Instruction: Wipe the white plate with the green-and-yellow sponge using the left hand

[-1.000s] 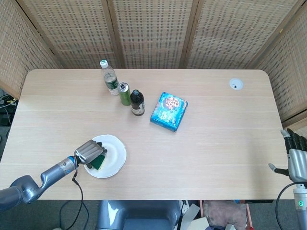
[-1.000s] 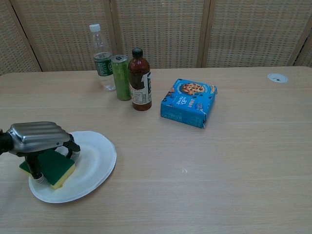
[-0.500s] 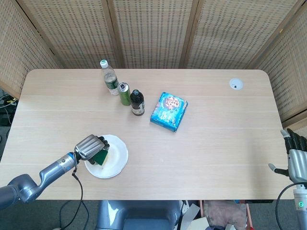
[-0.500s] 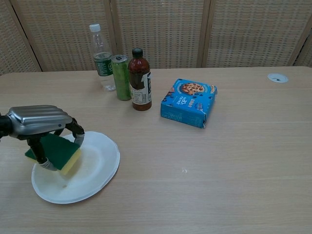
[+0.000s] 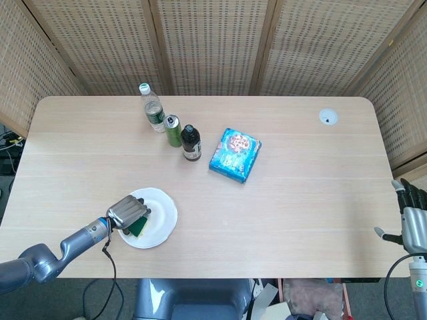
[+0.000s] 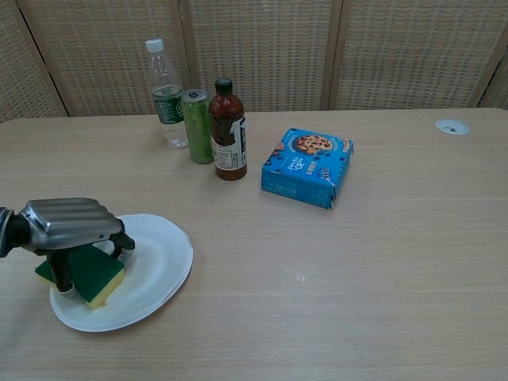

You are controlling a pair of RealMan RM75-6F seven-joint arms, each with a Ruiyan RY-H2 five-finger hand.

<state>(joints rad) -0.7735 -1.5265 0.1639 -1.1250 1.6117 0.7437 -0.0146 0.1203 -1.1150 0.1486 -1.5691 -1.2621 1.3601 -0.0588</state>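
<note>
The white plate [image 5: 159, 213] [image 6: 155, 262] lies near the table's front left edge. My left hand [image 5: 127, 212] [image 6: 65, 224] grips the green-and-yellow sponge [image 5: 139, 228] [image 6: 86, 275] from above and presses it on the plate's left part, green side up. My right hand [image 5: 413, 217] hangs off the table's right edge with its fingers apart and nothing in it; the chest view does not show it.
A clear water bottle [image 5: 153, 109] [image 6: 166, 94], a green can [image 5: 173, 130] [image 6: 197, 125] and a dark sauce bottle [image 5: 191, 143] [image 6: 228, 130] stand in a row behind the plate. A blue cookie box [image 5: 235, 155] [image 6: 309, 167] lies mid-table. A white round cap [image 5: 327, 117] [image 6: 452, 126] sits far right.
The left hand swept the sponge back on the plate and then forward again toward the front left. The plate shifted slightly with it. The right hand stayed put.
</note>
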